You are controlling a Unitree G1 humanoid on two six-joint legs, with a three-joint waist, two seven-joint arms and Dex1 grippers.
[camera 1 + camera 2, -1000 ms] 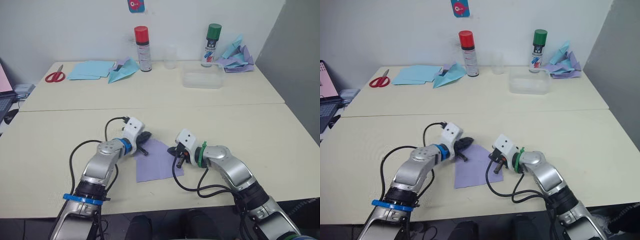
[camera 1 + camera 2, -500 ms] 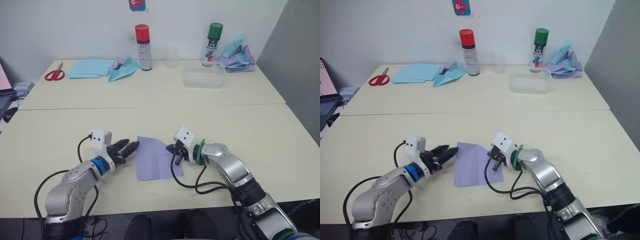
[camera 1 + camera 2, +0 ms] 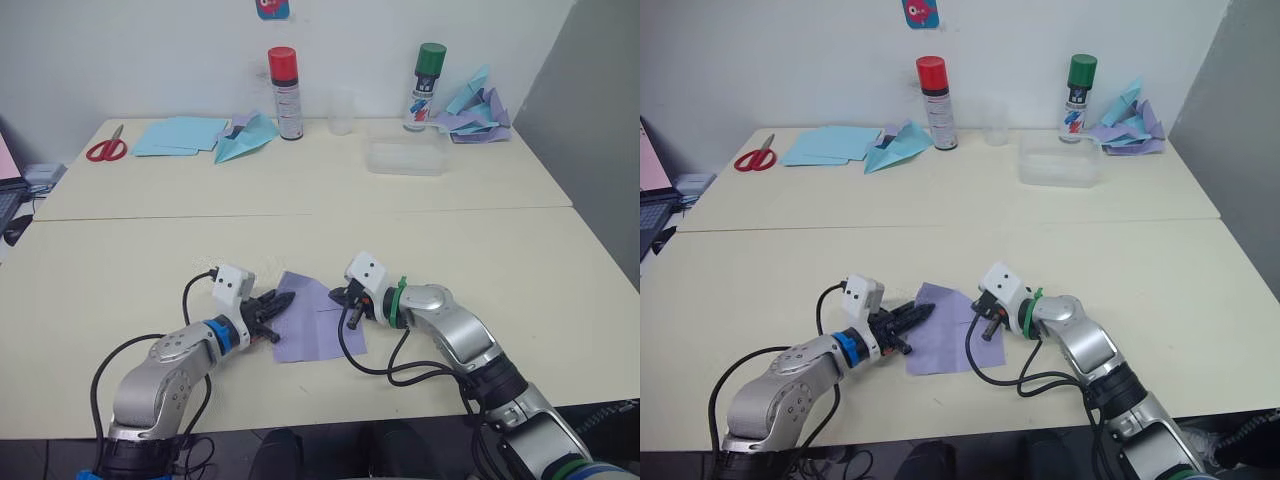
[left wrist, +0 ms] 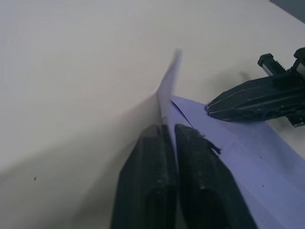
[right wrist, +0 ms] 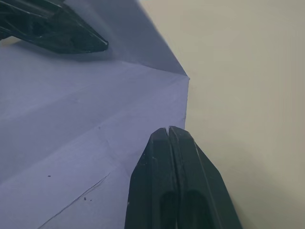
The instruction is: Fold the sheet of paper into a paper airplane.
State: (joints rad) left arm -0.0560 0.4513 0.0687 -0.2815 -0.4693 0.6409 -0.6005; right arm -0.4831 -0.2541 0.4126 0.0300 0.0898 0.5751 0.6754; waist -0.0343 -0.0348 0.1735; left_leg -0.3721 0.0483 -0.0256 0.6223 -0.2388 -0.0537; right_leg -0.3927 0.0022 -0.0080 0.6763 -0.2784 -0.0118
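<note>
The lavender sheet of paper lies flat on the near table between my two grippers, with a faint crease across it. My left gripper is at the sheet's left edge. In the left wrist view its fingers are shut on that edge, which lifts into a raised flap. My right gripper is shut, its tips resting on the sheet close to the right edge. The pale blue paper airplane is on the far table.
Along the far table stand a red-capped spray can, a clear cup, a green-capped can and a clear plastic box. Red scissors, pale blue sheets, a pale blue plane and a heap of paper planes lie there too.
My left gripper left the sheet's upper left, drew back to the left and opened, then came back and shut on the left edge. The right gripper has stayed put.
</note>
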